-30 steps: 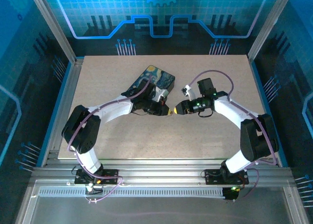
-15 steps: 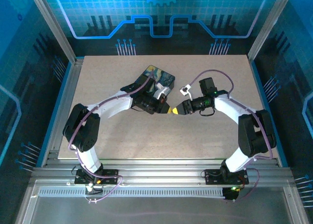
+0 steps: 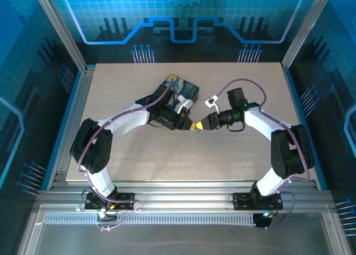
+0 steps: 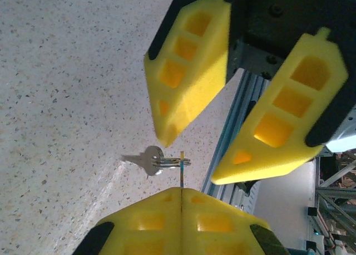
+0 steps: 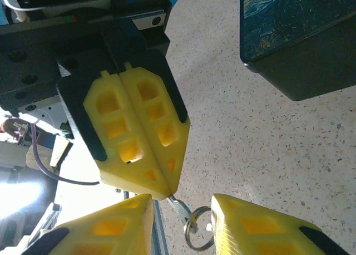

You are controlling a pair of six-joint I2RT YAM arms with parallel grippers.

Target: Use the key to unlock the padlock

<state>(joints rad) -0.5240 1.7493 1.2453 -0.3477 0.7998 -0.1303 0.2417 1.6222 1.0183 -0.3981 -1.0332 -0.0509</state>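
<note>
My left gripper (image 4: 182, 189) is shut on the thin silvery key (image 4: 182, 165), whose head sticks out past its pads edge-on. A key ring (image 4: 167, 162) with a second flat key (image 4: 149, 158) hangs from it above the table. My right gripper (image 5: 182, 210) is open, one yellow finger on each side of the key (image 5: 179, 206) and the ring (image 5: 198, 235). In the top view the left gripper (image 3: 189, 125) and the right gripper (image 3: 199, 126) meet tip to tip right of the box. The padlock is hidden.
The dark box with the blue-and-yellow swirl lid (image 3: 179, 90) stands just behind the left wrist, and its corner (image 5: 300, 38) shows in the right wrist view. The speckled table (image 3: 233, 155) lies open in front of and around the grippers. An aluminium frame rail (image 4: 236, 107) runs behind.
Both wrists have moved slightly farther from the near edge, toward the box. The right gripper has slid left, so its open fingers now flank the key at the left gripper's tip.
</note>
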